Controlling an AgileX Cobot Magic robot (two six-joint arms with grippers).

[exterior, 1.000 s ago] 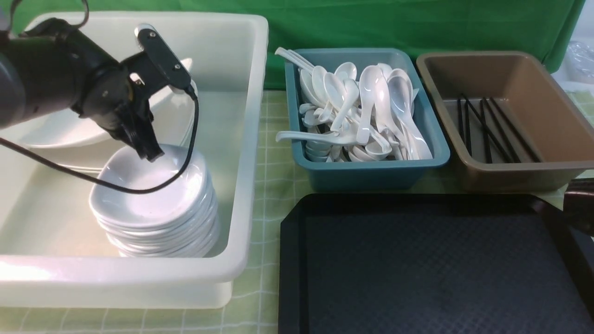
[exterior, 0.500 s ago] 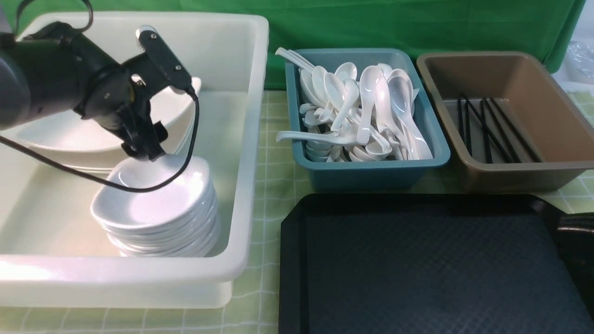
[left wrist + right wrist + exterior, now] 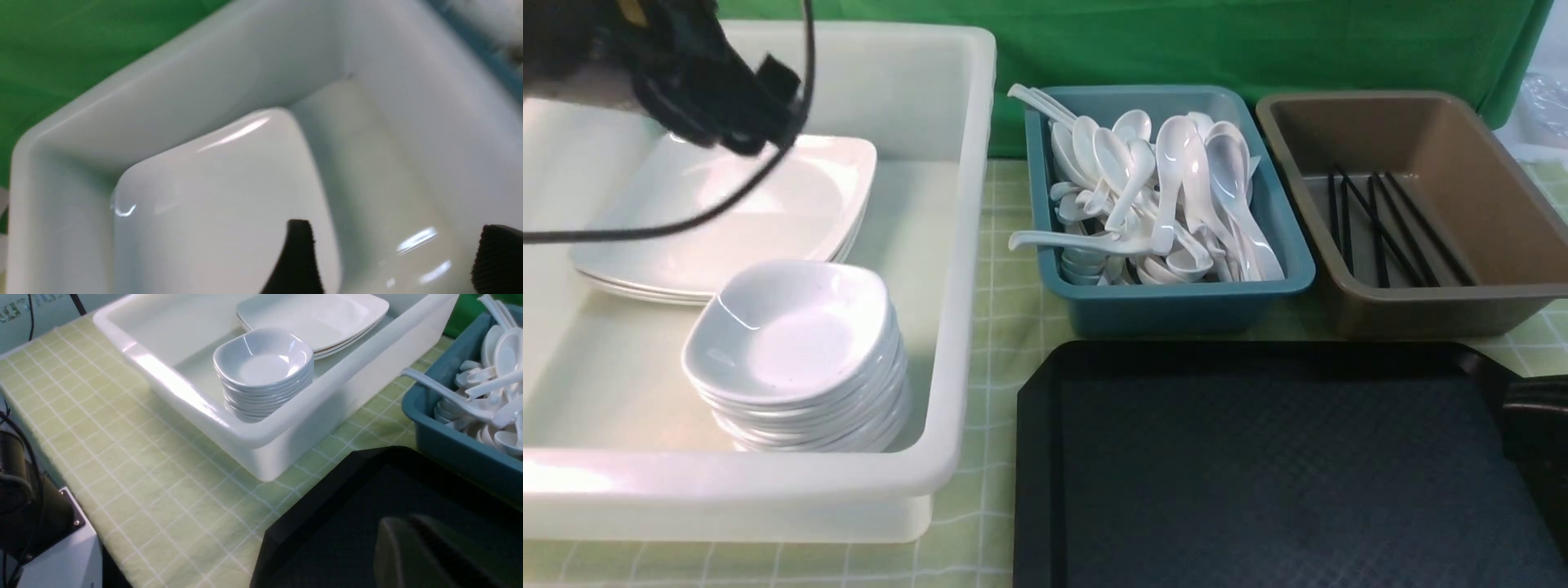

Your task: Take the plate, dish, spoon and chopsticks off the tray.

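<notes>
The left end effector (image 3: 392,261) hangs high over the far corner of the tub with its ribbed black fingers (image 3: 298,261) spread and nothing between them; the right end effector (image 3: 429,555) is a blurred dark shape at the tray's near right edge, pressed together and holding nothing. By size: the big milky-white plastic tub (image 3: 964,245) stands on the green checked cloth of the tabletop (image 3: 1005,310), beside the big flat black plastic tray (image 3: 1258,465) with clipped corners and diamond-textured floor, which shows nothing on it. In the tub, the large glossy white square plate (image 3: 768,204) with rounded corners tops a short stack of plates, and just in front of it rises a stack of small rounded-square white dishes (image 3: 796,351). The teal plastic bin (image 3: 1168,306) is heaped with glossy white soup spoons (image 3: 1168,188); the brown plastic bin (image 3: 1421,310) holds the thin black chopsticks (image 3: 1380,229). Judging by this, clearing looks finished: everything sits sorted in its container. The next move probably calls only for lifting the left arm clear of the tub wall and parking both arms away from the glossy, slippery crockery
</notes>
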